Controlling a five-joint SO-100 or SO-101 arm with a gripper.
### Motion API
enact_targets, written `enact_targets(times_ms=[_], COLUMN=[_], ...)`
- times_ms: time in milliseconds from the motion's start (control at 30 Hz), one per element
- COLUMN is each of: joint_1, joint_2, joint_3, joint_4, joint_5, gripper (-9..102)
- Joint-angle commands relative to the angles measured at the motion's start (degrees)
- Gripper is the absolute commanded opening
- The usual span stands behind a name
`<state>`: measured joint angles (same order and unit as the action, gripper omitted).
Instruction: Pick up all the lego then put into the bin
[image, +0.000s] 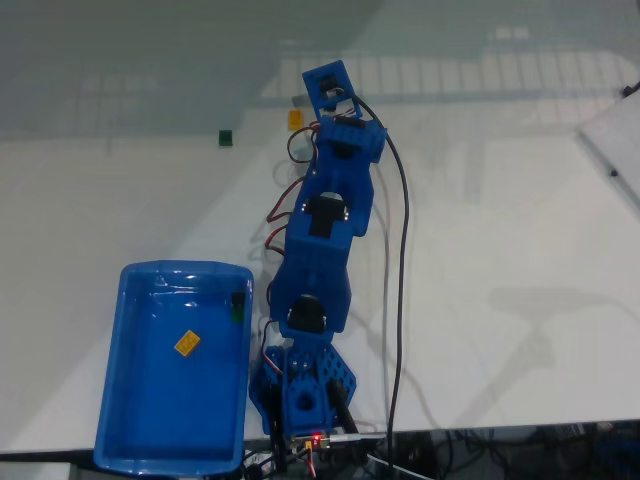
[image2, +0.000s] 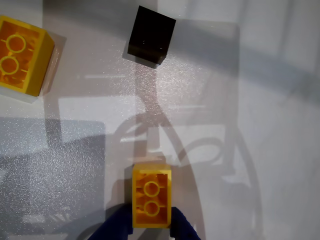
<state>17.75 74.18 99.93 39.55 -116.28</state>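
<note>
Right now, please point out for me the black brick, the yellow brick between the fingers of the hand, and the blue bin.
black brick (image2: 151, 34), wrist view, middle of its top face
yellow brick (image2: 151, 196), wrist view, between its two studs
blue bin (image: 112, 360), fixed view, left wall

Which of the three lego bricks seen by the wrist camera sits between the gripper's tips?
The yellow brick at bottom centre, flanked by the gripper. The other yellow brick and the black brick lie apart, farther up.
</note>
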Motion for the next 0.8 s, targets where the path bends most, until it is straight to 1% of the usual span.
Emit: enact_targets(times_ms=[0,100,200,500,633,767], joint_1=[-0.5,-1.9,-4.0,-14.5,-21.5,-32.3], joint_2=[0.0,1.2,4.8,27.1,38.7,52.2], joint_3=[0.4,0.4,0.4,0.4,0.5,4.0], joint_4=[0.6,1.0,1.0,1.4,9.0,16.0], joint_5=[0.9,3.0,7.7,32.3,38.8,43.9], gripper=[1,1,1,1,1,1])
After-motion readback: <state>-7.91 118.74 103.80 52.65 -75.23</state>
